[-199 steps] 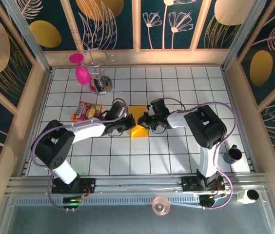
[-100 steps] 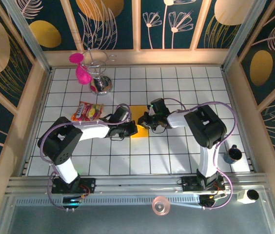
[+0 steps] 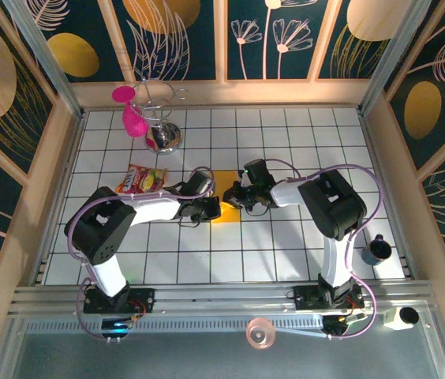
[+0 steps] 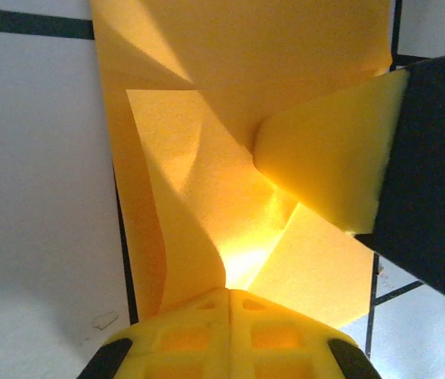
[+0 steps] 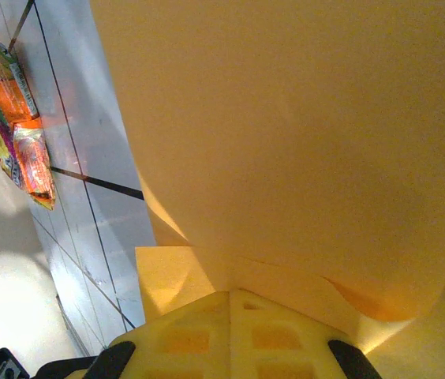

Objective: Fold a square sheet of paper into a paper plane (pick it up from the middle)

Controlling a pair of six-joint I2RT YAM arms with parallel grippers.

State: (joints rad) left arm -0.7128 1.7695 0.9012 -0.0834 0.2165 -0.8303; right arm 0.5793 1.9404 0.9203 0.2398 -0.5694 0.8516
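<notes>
One square sheet of paper [image 3: 224,214], pinched by left gripper [image 4: 229,294], right gripper [image 5: 230,294]

White tiled table top [image 3: 286,245] is lying under even, bright light, dark grid lines crossing it. Pale wooden border [image 3: 222,93] is framing it along the far side and both flanks. Wall panels [image 3: 286,39], dark blue with gold ovals and white line-drawn leaves and flowers, are rising behind the border, wooden posts [image 3: 221,39] dividing them. Slanting metal uprights [image 3: 37,47] are standing at the far corners. Aluminium rail [image 3: 222,298] is running along the near edge, a grey surface [image 3: 49,355] lying below it. Shadows on the tiles are showing soft edges
</notes>
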